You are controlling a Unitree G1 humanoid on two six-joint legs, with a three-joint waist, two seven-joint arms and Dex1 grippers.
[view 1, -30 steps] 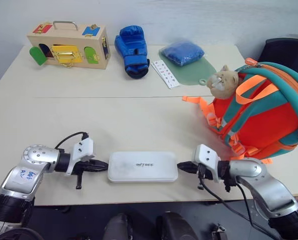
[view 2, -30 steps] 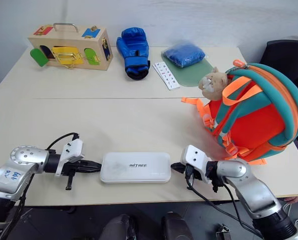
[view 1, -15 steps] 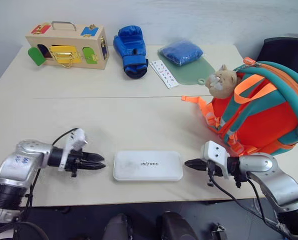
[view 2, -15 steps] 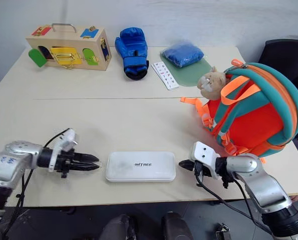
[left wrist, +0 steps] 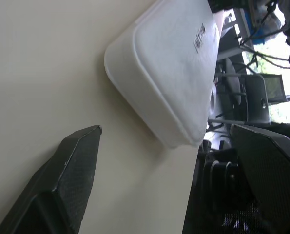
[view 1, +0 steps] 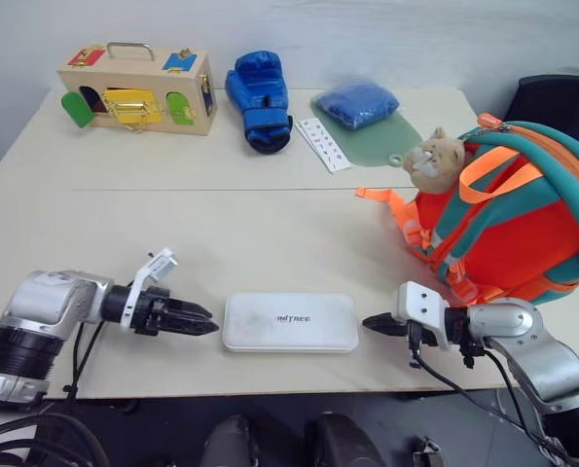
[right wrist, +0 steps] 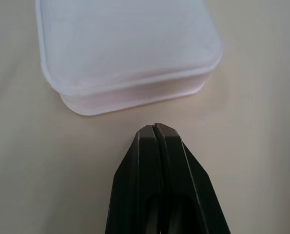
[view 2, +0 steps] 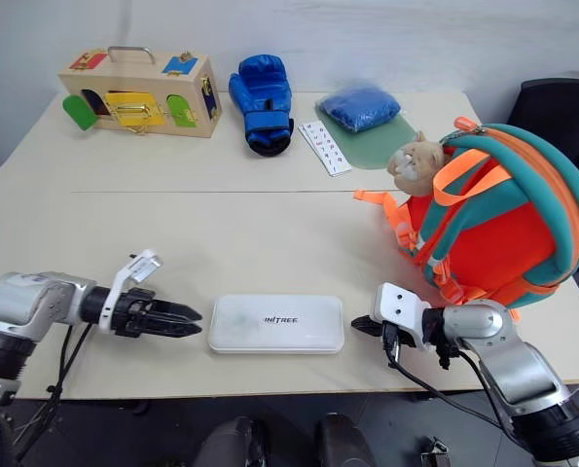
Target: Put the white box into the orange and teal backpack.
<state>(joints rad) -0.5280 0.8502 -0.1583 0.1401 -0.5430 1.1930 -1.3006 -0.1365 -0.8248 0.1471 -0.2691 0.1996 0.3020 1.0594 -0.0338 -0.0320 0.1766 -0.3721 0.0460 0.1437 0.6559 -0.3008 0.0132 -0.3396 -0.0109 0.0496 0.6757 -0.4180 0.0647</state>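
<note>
White box (view 1: 290,322) lying flat on the table (view 1: 270,224), not picked up yet. Left gripper (view 1: 199,323) spread wide beside one end, right gripper (view 1: 372,324) pinched together near the other. Orange and teal backpack (view 1: 513,219) waiting, well apart.

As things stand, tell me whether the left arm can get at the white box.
Probably yes. The left claw hangs open just off the near end of the white box, with bare table between them and nothing in the way.
</note>
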